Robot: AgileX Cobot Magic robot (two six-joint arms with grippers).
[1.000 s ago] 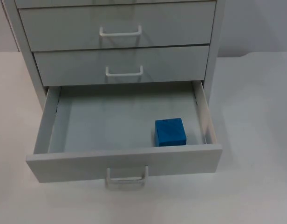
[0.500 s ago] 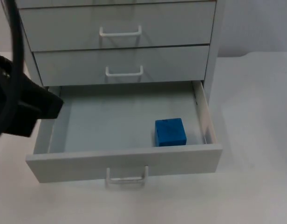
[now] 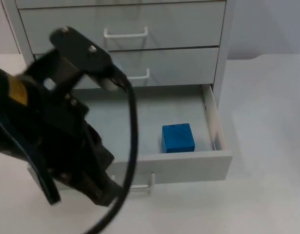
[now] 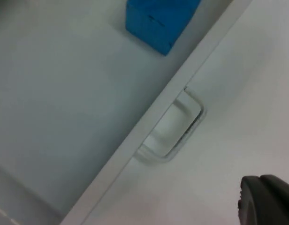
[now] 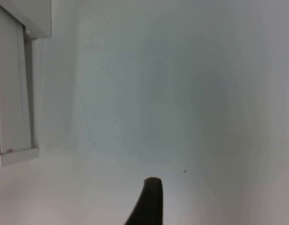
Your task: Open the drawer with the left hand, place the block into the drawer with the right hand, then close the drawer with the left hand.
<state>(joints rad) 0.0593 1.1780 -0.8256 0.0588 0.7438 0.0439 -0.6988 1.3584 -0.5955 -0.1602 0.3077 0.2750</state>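
The left gripper (image 3: 99, 195) is held before the open drawer's (image 3: 189, 168) handle (image 4: 175, 133); it is shut. The blue block (image 3: 178, 138) is seen inside, beyond it.

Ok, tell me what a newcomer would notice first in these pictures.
The left arm, black and large, over the open bottom drawer's left half. Next the blue block inside the drawer near its front right corner. In the left wrist view the left gripper hangs off the drawer's handle, not touching it.
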